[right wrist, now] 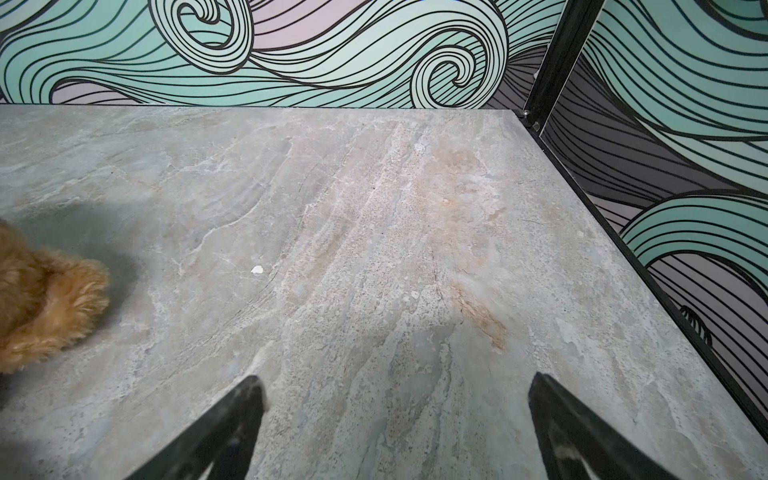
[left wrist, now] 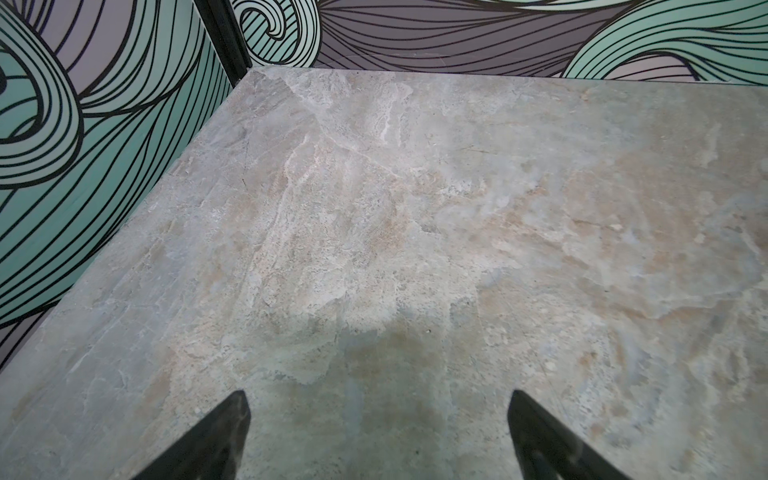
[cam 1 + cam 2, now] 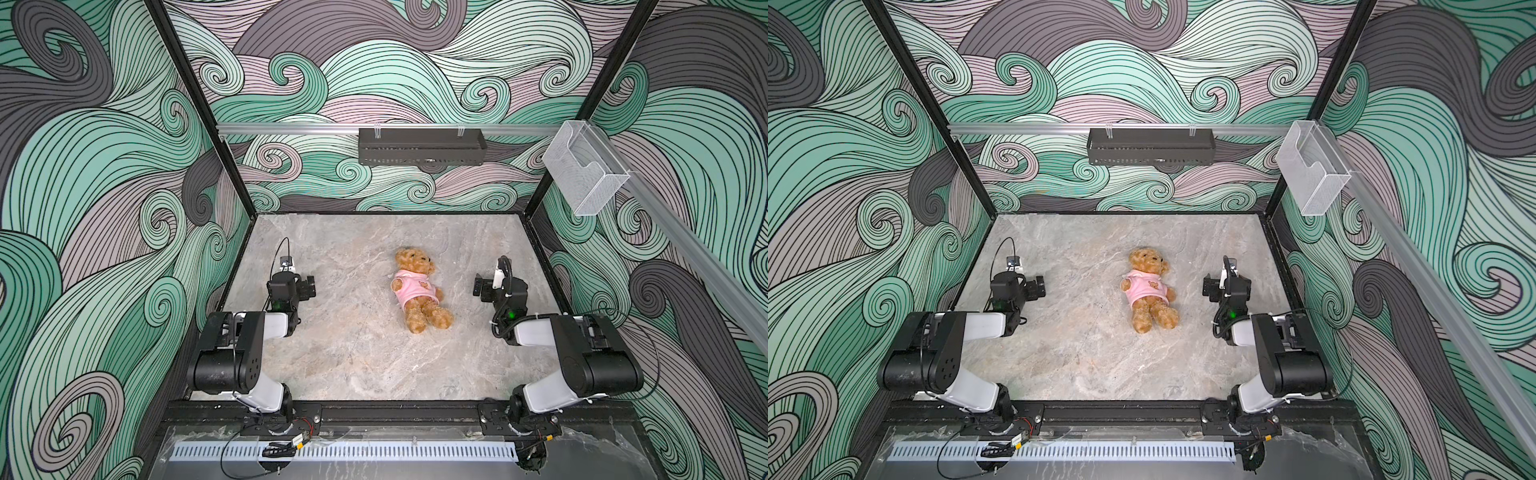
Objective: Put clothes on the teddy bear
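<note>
Left pincer (image 2: 378,399) and right pincer (image 1: 397,382) gape empty; teddy bear (image 3: 413,261) lies head rearward.

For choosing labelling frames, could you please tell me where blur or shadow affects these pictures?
In both top views the golden-brown curly plush teddy bear is sharp and evenly lit; in the right wrist view the bear looks soft, beside a dark shadow; in the left wrist view a faint shadow dims the grey marbled table.

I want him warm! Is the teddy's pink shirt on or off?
On. The pink shirt covers the chest of the teddy bear, and a furry arm pokes out of its sleeve.
</note>
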`<move>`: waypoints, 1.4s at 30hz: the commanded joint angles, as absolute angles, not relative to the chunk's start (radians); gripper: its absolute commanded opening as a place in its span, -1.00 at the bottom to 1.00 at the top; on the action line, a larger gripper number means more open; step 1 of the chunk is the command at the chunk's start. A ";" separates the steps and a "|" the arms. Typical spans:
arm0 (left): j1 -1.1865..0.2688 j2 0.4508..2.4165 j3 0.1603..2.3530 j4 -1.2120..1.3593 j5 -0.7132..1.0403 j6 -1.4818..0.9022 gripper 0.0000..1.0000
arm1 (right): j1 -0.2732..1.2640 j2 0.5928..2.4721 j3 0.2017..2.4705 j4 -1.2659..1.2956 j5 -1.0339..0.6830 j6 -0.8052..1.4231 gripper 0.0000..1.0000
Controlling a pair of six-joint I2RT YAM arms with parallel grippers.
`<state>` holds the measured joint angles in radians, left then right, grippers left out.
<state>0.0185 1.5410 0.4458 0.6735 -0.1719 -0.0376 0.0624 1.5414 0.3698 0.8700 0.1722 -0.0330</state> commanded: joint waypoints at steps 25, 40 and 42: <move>0.028 1.523 0.473 0.665 -0.163 -0.045 0.97 | 0.057 1.533 0.387 0.874 0.160 -0.033 0.98; 0.029 1.526 0.475 0.663 -0.158 -0.046 0.97 | 0.058 1.537 0.389 0.873 0.158 -0.035 0.98; 0.029 1.526 0.475 0.661 -0.158 -0.046 0.97 | 0.057 1.539 0.397 0.859 0.151 -0.032 0.98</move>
